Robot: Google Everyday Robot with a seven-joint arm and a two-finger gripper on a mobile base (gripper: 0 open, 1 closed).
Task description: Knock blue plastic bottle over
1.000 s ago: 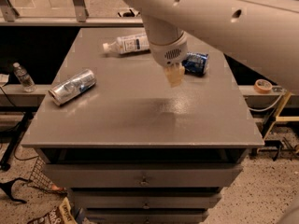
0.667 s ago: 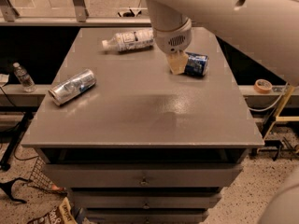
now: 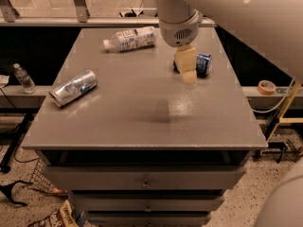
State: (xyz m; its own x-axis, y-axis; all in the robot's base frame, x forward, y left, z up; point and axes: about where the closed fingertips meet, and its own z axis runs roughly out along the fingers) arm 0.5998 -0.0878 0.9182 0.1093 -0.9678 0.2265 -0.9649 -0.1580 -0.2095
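The blue plastic bottle is clear with a white cap and a white label. It lies on its side at the back of the grey table, cap pointing left. My gripper hangs above the table's right middle, to the right of and nearer than the bottle, apart from it. It sits just in front of the dark blue drink can, which lies on its side.
A silver can lies on its side near the table's left edge. A tiny clear bottle stands on a ledge off the table to the left. A tape roll sits off the table to the right. Drawers are below the tabletop.
My gripper has lifted and moved back and slightly right, away from the table's middle towards the dark blue can. The bottle has rolled slightly back, and both cans have not moved.
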